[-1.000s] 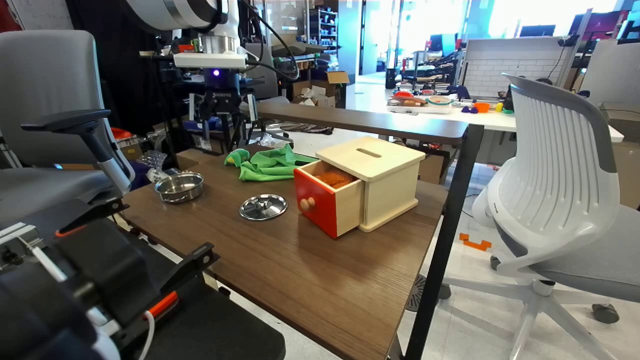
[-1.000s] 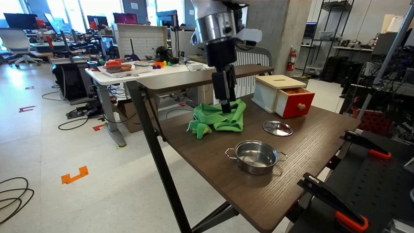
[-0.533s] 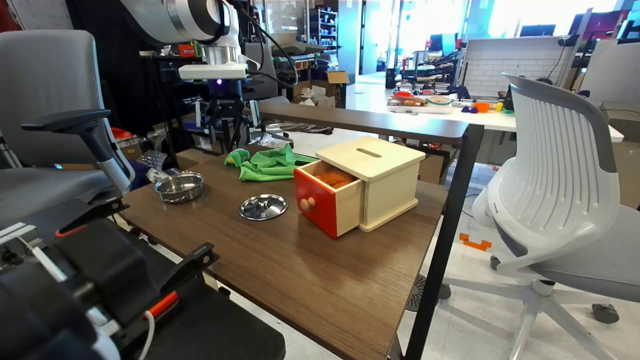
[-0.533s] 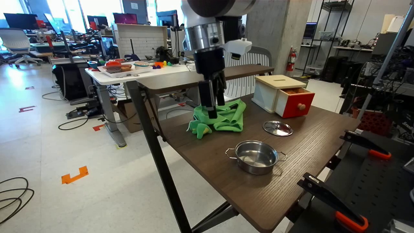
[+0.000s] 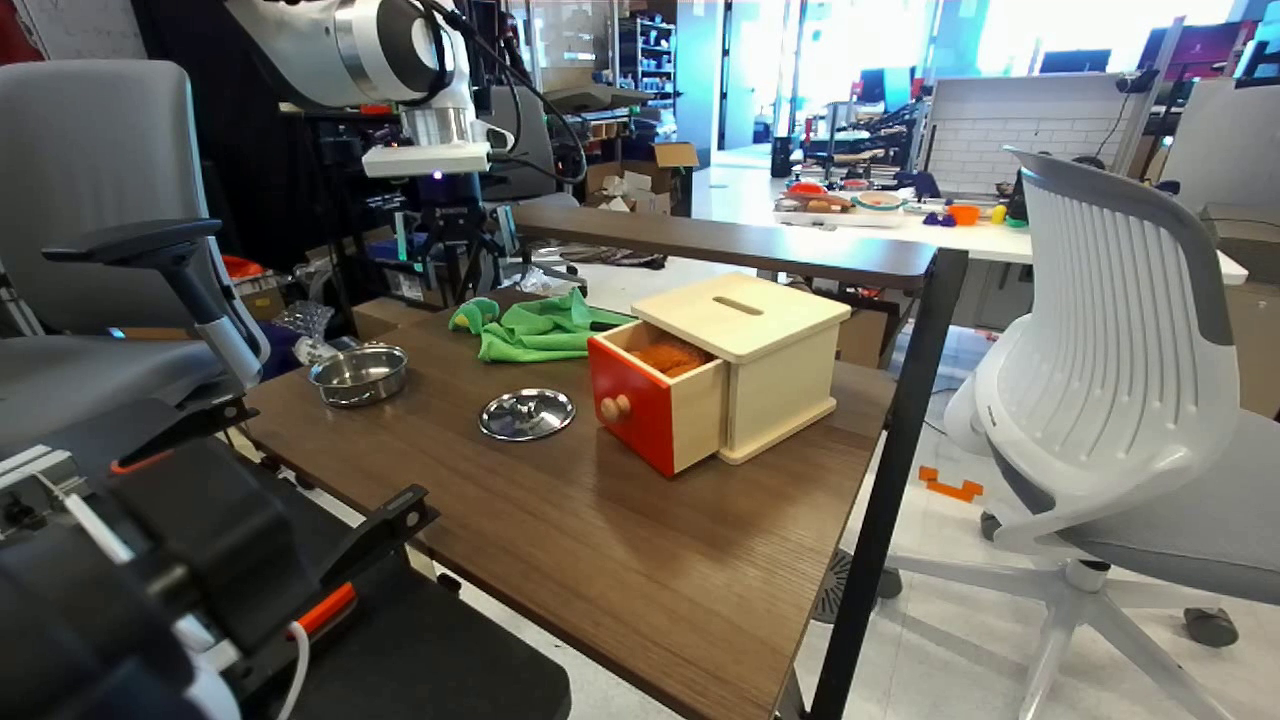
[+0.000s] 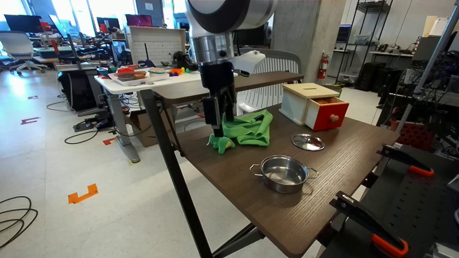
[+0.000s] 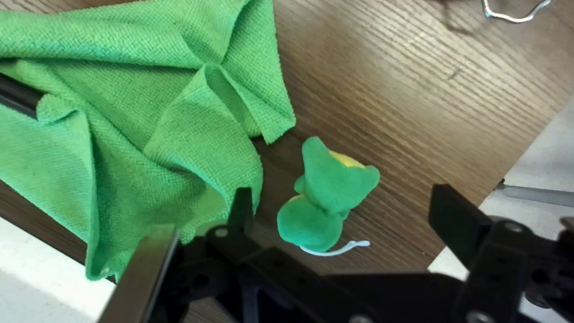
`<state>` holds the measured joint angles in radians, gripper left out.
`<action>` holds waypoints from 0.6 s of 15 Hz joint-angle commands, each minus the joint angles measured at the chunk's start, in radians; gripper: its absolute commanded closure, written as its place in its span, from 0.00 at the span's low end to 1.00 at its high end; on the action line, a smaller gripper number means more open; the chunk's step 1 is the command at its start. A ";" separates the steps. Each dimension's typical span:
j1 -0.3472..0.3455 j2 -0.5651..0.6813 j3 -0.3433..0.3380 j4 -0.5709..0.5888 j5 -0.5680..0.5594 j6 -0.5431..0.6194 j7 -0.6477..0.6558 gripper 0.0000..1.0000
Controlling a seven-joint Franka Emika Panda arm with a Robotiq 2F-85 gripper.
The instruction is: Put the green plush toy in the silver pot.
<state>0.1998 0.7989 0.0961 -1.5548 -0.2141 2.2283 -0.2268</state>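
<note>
The green plush toy (image 7: 334, 186), with yellow patches and a white string, lies on the table beside a bright green cloth (image 7: 134, 134). The toy also shows in both exterior views (image 5: 474, 314) (image 6: 222, 144). My gripper (image 7: 341, 197) is open and empty above the toy, which appears between the two fingers, closer to the left one. In an exterior view a fingertip of the gripper (image 6: 224, 126) overlaps the toy's top. The silver pot (image 6: 285, 185) stands upright, empty and uncovered; it also shows in an exterior view (image 5: 360, 383). Only its handle (image 7: 515, 18) shows in the wrist view.
A shiny lid (image 6: 307, 142) lies flat between the pot and the wooden box (image 6: 294, 104). The box's red drawer (image 5: 640, 410) is pulled out, with something orange inside. A black rod (image 7: 20, 96) lies on the cloth. The toy is near a table edge.
My gripper has moved down and, in an exterior view, leftward, from over the green cloth to over the plush toy. The toy, pot, lid and box have not moved.
</note>
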 commanded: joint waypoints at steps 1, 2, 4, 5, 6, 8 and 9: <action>0.003 0.030 0.002 0.034 -0.012 0.025 0.001 0.00; 0.002 0.035 0.005 0.037 -0.009 0.026 -0.002 0.00; 0.000 0.047 0.008 0.046 -0.007 0.023 -0.009 0.00; -0.001 0.053 0.010 0.051 -0.004 0.021 -0.011 0.00; -0.001 0.062 0.012 0.057 -0.002 0.016 -0.015 0.00; -0.003 0.078 0.015 0.068 0.001 0.012 -0.018 0.00; -0.002 0.086 0.014 0.075 0.000 0.009 -0.016 0.00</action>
<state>0.2008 0.8428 0.1021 -1.5294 -0.2139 2.2389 -0.2301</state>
